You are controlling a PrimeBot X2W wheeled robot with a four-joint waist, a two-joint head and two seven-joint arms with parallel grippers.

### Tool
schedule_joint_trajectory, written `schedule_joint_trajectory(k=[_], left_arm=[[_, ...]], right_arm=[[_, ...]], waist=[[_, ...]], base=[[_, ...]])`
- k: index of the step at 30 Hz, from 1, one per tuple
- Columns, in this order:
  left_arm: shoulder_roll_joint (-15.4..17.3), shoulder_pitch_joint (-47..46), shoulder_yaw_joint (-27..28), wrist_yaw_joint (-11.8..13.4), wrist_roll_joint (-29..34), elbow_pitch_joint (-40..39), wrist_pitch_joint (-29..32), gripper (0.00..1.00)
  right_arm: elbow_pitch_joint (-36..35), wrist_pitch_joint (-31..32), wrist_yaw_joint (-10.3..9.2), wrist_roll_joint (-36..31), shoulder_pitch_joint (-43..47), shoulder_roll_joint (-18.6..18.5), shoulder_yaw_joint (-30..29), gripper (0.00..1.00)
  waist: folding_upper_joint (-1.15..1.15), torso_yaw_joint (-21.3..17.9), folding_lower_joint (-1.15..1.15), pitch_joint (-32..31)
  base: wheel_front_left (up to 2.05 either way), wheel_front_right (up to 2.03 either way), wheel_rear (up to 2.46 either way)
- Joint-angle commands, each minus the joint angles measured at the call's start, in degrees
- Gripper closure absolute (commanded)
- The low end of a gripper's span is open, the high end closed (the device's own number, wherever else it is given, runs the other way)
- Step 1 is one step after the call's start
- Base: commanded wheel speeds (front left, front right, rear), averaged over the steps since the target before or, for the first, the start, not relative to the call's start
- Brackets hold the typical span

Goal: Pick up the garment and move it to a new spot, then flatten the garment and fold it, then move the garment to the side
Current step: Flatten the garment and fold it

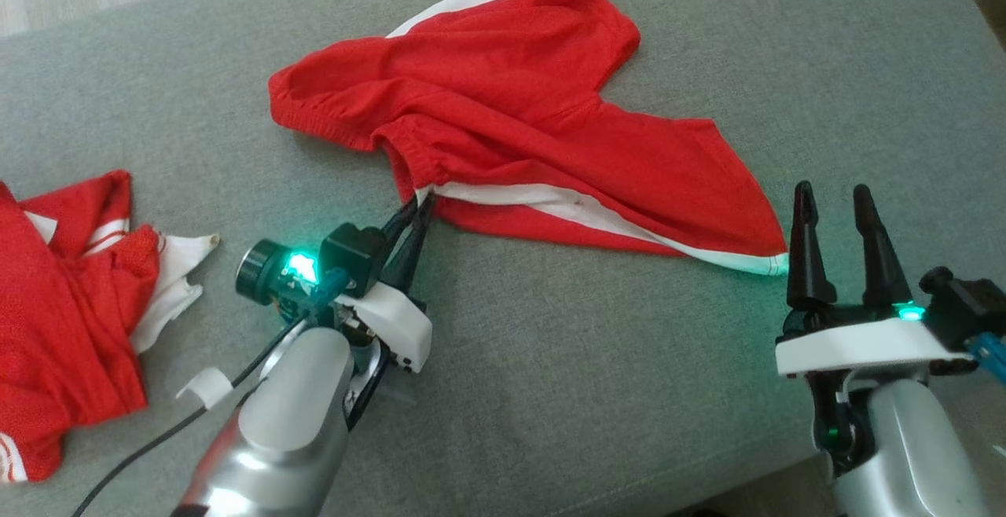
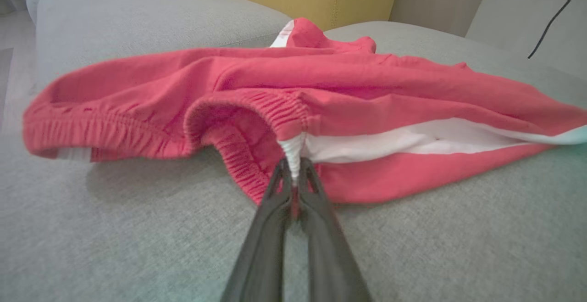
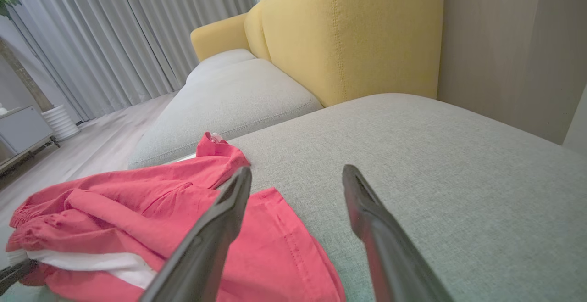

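Clenched on the waistband's white seam, my left gripper [image 1: 419,207] holds the red shorts [image 1: 511,108], which stretch rightward across the grey cushion [image 1: 589,360]; my right gripper [image 1: 833,196] gapes empty just beside their hem corner, nearer that end.

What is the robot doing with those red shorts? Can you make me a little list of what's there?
garment: red shorts with white side stripes, crumpled, not flat
surface: grey sofa cushion
left gripper: shut on the waistband, right at a white stripe
right gripper: open, holding nothing, beside a leg hem
also there: another red and white garment, bunched up at the robot's left
folding: not yet done
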Motion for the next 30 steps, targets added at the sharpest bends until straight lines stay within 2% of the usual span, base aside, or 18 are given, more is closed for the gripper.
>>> schedule_joint_trajectory(k=[1, 11, 21, 30], left_arm=[[0.8, -2.6, 1.0, -0.3, -0.2, -1.4, -0.9, 1.0], [2.0, -1.7, -0.2, -0.6, -0.6, -3.9, -2.2, 1.0], [3.5, 0.5, -1.1, 0.0, -0.8, -9.4, -0.5, 1.0], [4.1, 1.9, -1.7, 0.6, -1.4, -12.2, 0.7, 1.0]], right_arm=[[-0.8, -0.6, -0.04, -0.7, -0.9, -0.2, 1.2, 0.0], [3.8, -0.5, -0.04, -2.5, 0.7, -0.2, 1.4, 0.0], [11.9, 3.6, -0.04, -3.4, 1.0, -0.2, 0.8, 0.0], [16.3, 3.1, -0.04, -4.6, -0.9, -0.2, 1.7, 0.0]], waist=[[0.0, 0.2, -0.01, -0.3], [0.0, 1.3, -0.01, -2.1], [0.0, 2.2, -0.01, -2.5], [0.0, 2.8, -0.01, -3.0]], base=[[0.0, 0.0, 0.0], [0.0, 0.0, 0.0], [0.0, 0.0, 0.0], [0.0, 0.0, 0.0]])
